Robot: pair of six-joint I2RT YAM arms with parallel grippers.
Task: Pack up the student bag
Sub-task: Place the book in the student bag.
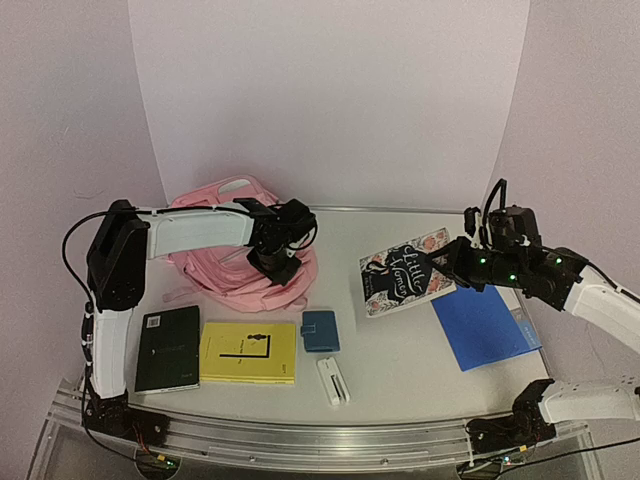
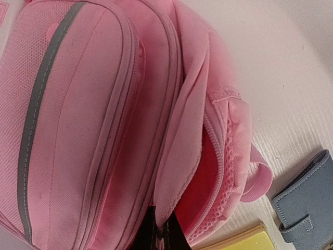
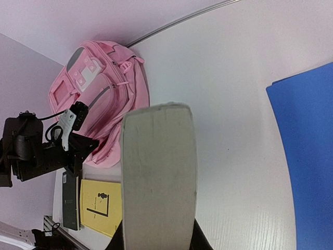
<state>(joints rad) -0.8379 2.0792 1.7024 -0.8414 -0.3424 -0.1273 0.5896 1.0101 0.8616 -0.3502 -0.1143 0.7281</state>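
The bag (image 1: 228,276), at the far left of the tabletop (image 1: 400,360), was pinched at its flap by the left gripper (image 2: 160,237), a book (image 1: 400,275) was gripped by the right gripper (image 1: 450,270), nothing apparently packed yet.

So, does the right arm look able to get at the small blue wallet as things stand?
Likely not yet: the path to the wallet looks free, but the right fingers are closed on the floral book.

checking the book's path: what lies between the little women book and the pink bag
Only bare white table lies between the Little Women book and the pink bag, clearest in the top view; the blue wallet sits off that line.
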